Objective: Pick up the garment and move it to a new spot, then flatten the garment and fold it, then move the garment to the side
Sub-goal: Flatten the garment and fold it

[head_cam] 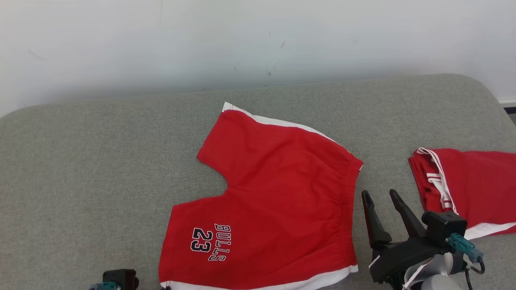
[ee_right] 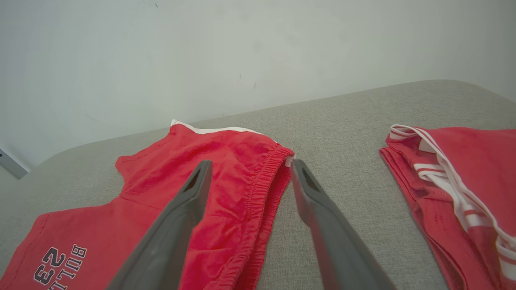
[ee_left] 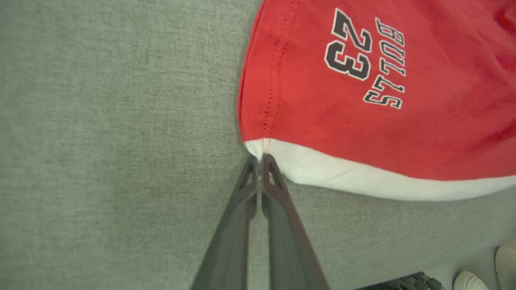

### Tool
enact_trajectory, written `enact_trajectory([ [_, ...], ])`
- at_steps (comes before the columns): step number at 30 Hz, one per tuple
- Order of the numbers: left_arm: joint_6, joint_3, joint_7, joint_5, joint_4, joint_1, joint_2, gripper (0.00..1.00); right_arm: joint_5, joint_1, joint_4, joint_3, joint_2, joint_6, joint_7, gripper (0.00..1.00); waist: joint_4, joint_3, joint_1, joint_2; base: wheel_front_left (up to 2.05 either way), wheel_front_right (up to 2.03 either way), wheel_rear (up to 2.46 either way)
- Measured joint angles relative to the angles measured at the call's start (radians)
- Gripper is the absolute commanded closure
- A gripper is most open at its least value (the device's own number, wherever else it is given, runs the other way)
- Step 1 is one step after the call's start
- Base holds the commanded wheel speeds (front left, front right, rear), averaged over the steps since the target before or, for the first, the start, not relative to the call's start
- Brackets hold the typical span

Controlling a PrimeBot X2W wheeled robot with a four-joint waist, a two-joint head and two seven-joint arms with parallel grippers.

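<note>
The garment is a pair of red shorts [head_cam: 274, 193] with white trim and a "BULLS 23" print, lying flat on the grey cushion [head_cam: 80, 161]. In the left wrist view my left gripper [ee_left: 260, 159] is shut on the white corner of the shorts [ee_left: 363, 100], at the hem of the printed leg. My right gripper [head_cam: 379, 194] stands open just right of the elastic waistband, fingers pointing away from me. In the right wrist view the right gripper [ee_right: 250, 164] straddles the waistband edge of the shorts [ee_right: 161, 177], one finger above the cloth and one above bare cushion.
A second red garment [head_cam: 467, 189] with white stripes lies folded at the cushion's right edge, close to the right gripper; the right wrist view has this folded garment [ee_right: 455, 181] too. A pale wall backs the cushion. Bare grey surface stretches to the left.
</note>
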Motion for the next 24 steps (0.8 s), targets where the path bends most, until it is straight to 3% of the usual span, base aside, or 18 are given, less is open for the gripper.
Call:
enact_trajectory([
  [5, -0.001, -0.002, 0.005, 0.000, -0.010, 0.000, 0.002, 1.00, -0.022, -0.001, 0.005, 0.032, -0.026, 0.017, 0.030, 0.00, 0.000, 0.005, 0.0000, 0.0000, 0.00, 0.00, 0.00],
  [10, -0.002, -0.006, 0.010, 0.000, -0.020, -0.001, 0.005, 1.00, -0.026, 0.056, -0.016, 0.125, -0.076, 0.095, 0.163, 0.00, 0.004, 0.011, 0.0000, 0.0000, 0.00, 0.00, 0.00],
  [18, -0.002, -0.002, 0.017, -0.002, -0.024, 0.000, 0.010, 1.00, -0.006, 0.163, -0.123, 0.152, -0.160, 0.106, 0.322, 0.00, 0.003, 0.013, 0.0000, 0.0000, 0.00, 0.00, 0.00],
  [24, -0.002, 0.001, 0.017, -0.003, -0.026, 0.000, 0.012, 1.00, 0.003, 0.185, -0.161, 0.169, -0.162, 0.106, 0.403, 0.00, -0.001, 0.012, 0.0000, 0.0000, 0.00, 0.00, 0.00],
])
